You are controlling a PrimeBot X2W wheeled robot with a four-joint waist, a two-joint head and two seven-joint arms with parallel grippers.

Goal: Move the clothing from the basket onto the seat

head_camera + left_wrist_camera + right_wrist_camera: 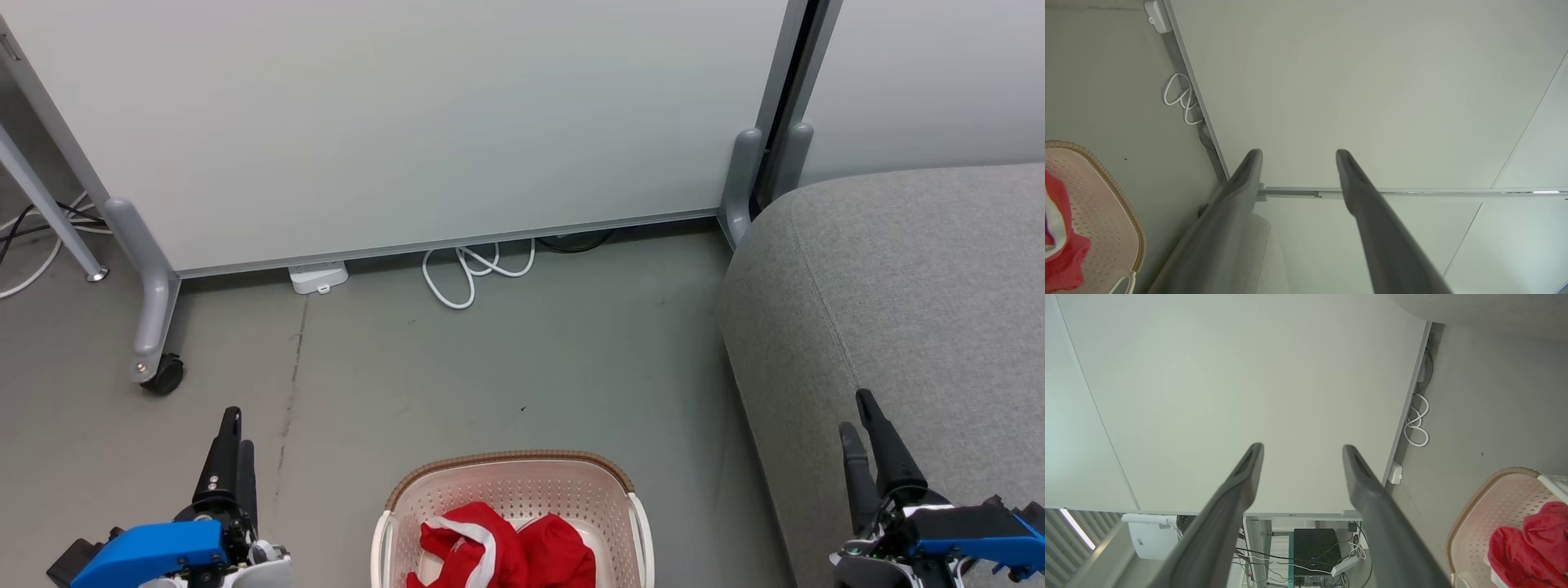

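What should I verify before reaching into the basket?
1. Left gripper open, empty: ok.
2. Right gripper open, empty: ok.
3. Clothing lies in the basket, uncovered from above: ok.
4. Seat to the basket's right, apart from it: ok.
5. Garment count: cannot tell, the head view cuts the pile off.
6. White cable lies by the partition, away from the basket: ok.

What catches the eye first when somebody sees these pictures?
The red clothing stands out, lying in the cream basket on the floor, bottom middle of the head view. The grey seat spreads to its right. The left gripper and the right gripper stand open and empty at the lower corners.
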